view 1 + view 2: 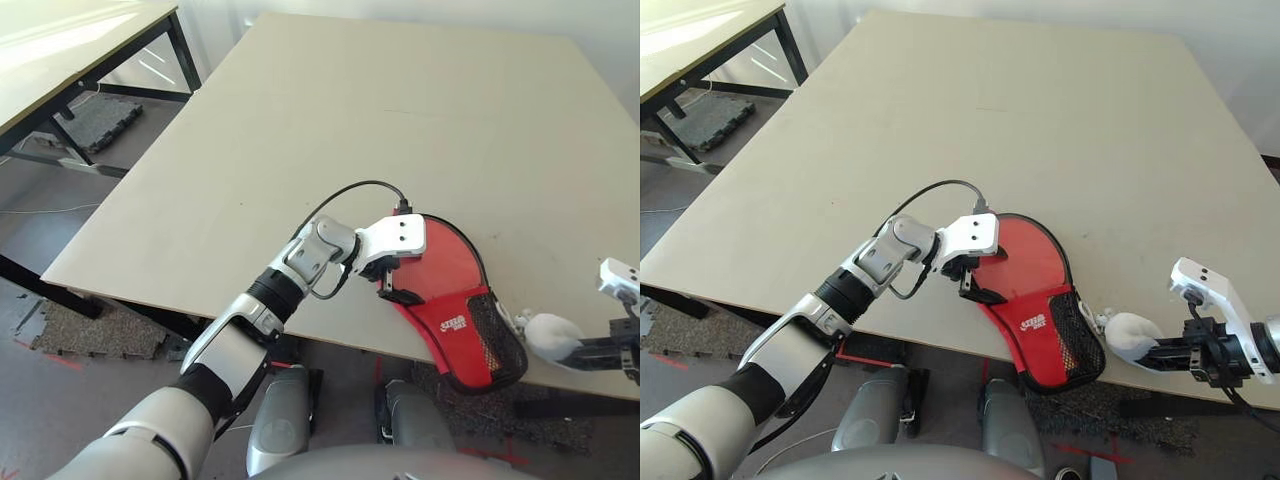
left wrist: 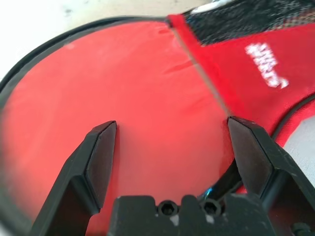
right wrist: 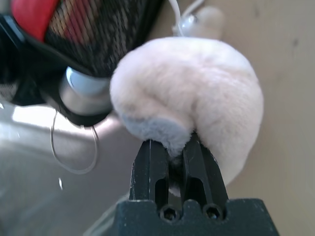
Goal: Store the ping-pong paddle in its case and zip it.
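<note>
Only white logo (image 2: 266,72) on case (image 1: 1025,265), unreadable.

Red cloth case (image 1: 1030,275) with black mesh, fluffy pom-pom (image 3: 192,93), matt pale table (image 1: 350,130).

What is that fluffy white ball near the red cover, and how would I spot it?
Look at the near edge of the table, where the red case overhangs. At the case's narrow end lies the pom-pom charm, pinched by the right gripper. It is the one soft, whitish, furry thing there.
</note>
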`<state>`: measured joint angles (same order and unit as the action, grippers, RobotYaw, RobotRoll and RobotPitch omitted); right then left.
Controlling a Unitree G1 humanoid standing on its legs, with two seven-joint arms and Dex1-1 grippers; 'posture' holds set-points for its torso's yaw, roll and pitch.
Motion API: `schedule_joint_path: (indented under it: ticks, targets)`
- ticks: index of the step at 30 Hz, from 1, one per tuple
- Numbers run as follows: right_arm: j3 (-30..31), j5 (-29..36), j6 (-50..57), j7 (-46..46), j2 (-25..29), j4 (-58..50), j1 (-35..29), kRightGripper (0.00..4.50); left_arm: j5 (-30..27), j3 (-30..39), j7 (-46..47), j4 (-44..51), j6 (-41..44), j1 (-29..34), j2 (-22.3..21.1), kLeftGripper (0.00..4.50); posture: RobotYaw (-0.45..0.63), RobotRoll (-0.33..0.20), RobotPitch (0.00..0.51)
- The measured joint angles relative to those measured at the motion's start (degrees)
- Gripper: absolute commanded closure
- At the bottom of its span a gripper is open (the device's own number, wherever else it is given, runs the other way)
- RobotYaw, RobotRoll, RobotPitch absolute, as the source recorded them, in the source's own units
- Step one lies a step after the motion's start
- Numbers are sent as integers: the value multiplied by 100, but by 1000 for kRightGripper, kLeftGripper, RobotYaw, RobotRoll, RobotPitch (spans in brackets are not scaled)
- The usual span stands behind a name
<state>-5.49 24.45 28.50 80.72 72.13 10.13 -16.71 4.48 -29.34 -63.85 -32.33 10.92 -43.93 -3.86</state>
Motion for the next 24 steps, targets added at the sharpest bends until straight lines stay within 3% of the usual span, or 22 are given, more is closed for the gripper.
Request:
schedule_joint_path:
  ticks: [2, 6, 14, 16, 20, 24]
  targets:
    - [33, -23, -85, 45, 2, 124, -46, 4500, 1, 24, 41, -7, 1, 0, -58, 0, -1, 0, 116]
    - [-135, 110, 311, 57, -148, 231, 7, 3070, 2, 73, 69, -26, -1, -2, -112, 0, -6, 0, 116]
    - [-1418, 1022, 1643, 46, -298, 426, 740, 49, 14, 141, 92, -37, -6, -33, -127, 0, -4, 0, 109]
    - [-1781, 1294, 1935, -25, -326, 419, 1118, 49, 14, 150, 94, -35, -8, -36, -127, 0, -2, 0, 106]
    - [-2458, 1749, 2176, -796, -881, 454, 2322, 49, 6, 230, 144, -16, -35, -34, -127, 0, 4, 0, 102]
    - [-2501, 1744, 2047, -1623, -1555, 371, 2842, 49, -105, 411, 223, 82, 223, 17, -99, 0, 16, 0, 98]
